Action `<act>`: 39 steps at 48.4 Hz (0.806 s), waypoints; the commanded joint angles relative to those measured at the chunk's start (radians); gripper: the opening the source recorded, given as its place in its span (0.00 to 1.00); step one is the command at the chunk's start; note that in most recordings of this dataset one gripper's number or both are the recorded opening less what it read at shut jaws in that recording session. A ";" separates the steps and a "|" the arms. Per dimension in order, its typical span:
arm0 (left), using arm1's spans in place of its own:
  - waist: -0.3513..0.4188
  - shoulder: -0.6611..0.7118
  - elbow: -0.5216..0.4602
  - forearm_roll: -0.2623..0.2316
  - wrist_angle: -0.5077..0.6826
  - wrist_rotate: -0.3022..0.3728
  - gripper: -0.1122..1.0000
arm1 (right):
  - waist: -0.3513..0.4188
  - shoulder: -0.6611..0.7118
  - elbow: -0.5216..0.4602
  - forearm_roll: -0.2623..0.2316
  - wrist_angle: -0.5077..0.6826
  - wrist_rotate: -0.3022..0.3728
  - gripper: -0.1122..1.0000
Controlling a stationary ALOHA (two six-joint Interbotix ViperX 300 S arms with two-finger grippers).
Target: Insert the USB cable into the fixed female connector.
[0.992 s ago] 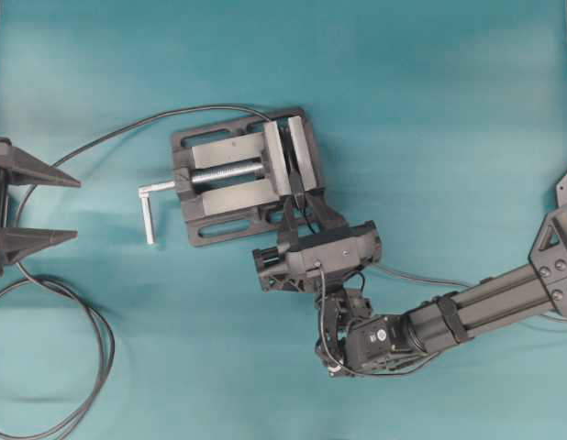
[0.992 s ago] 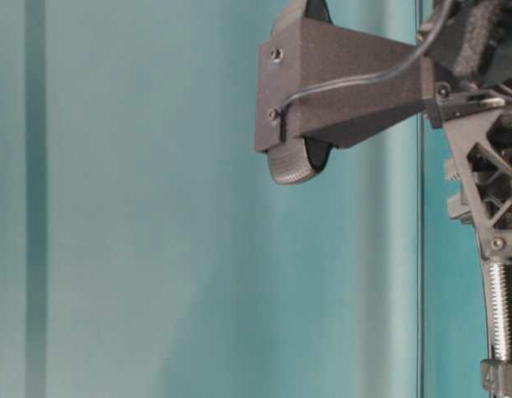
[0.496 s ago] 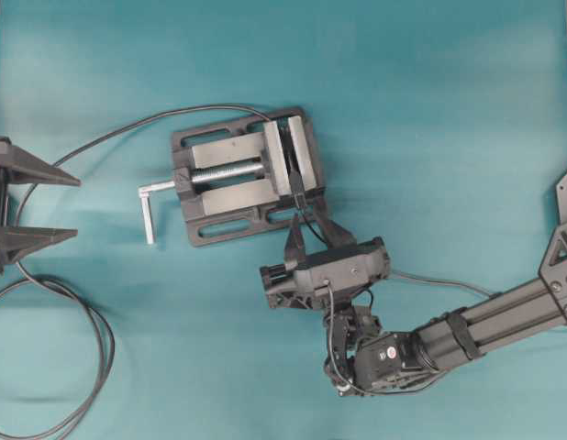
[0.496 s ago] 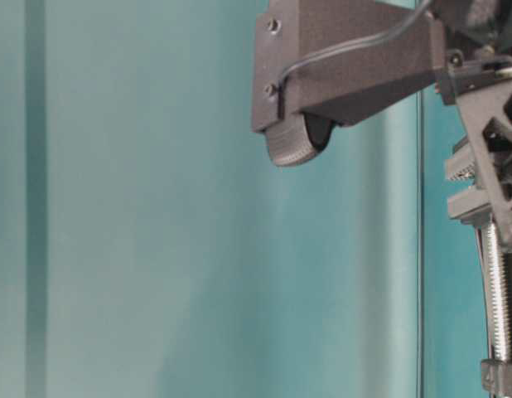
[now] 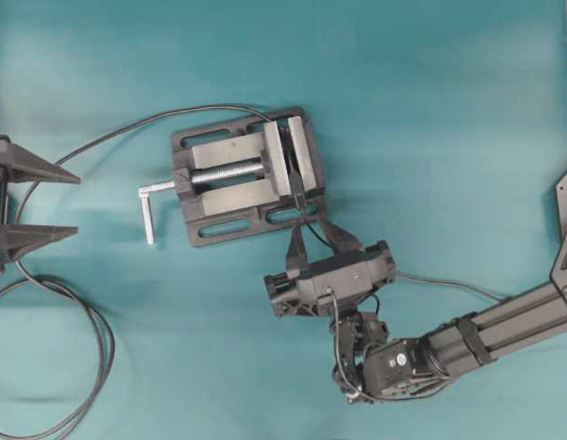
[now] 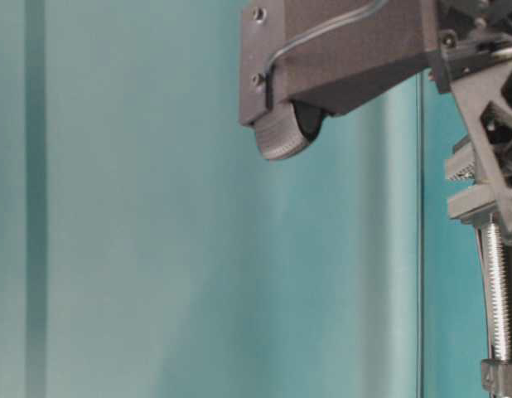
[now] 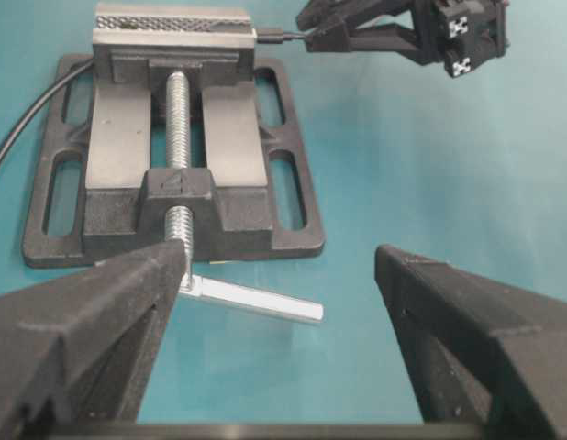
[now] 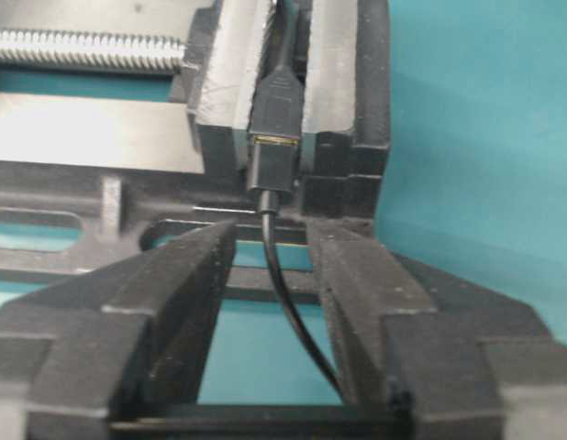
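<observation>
The fixed female connector (image 8: pixel 275 96) is clamped level between the vise jaws. The stubby black plug of the USB cable (image 8: pixel 272 170) sits seated in its end, and a gold rim shows at the joint. The thin cable (image 8: pixel 288 293) runs back between my right gripper's fingers without being pinched. My right gripper (image 8: pixel 272 240) is open, just short of the vise edge; it also shows in the overhead view (image 5: pixel 311 231). My left gripper (image 5: pixel 77 208) is open and empty at the far left, facing the vise handle (image 7: pixel 256 301).
The grey vise (image 5: pixel 242 174) stands mid-table with its screw handle (image 5: pixel 148 215) pointing left. The long connector cable arcs from the vise to the left and coils in loops (image 5: pixel 91 348) at the front left. The right wrist camera housing (image 6: pixel 339 50) fills the table-level view's top.
My right gripper has drawn back from the vise toward the front right, leaving the plug in the connector. The left gripper has not moved.
</observation>
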 commanded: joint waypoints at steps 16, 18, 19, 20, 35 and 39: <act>0.002 0.015 -0.011 0.003 -0.008 0.008 1.00 | 0.023 -0.115 0.078 -0.003 0.014 -0.008 0.81; 0.002 0.015 -0.011 0.003 -0.008 0.008 1.00 | 0.026 -0.127 0.089 -0.005 0.028 -0.008 0.81; 0.002 0.015 -0.012 0.003 -0.008 0.008 1.00 | 0.028 -0.135 0.095 -0.006 0.037 -0.009 0.81; 0.003 0.014 -0.011 0.003 -0.008 0.008 1.00 | 0.031 -0.146 0.104 -0.011 0.052 -0.009 0.81; 0.002 0.014 -0.012 0.003 -0.006 0.006 1.00 | 0.046 -0.252 0.212 -0.192 0.313 -0.012 0.82; 0.002 0.014 -0.011 0.003 -0.006 0.006 1.00 | 0.043 -0.282 0.259 -0.222 0.380 -0.008 0.82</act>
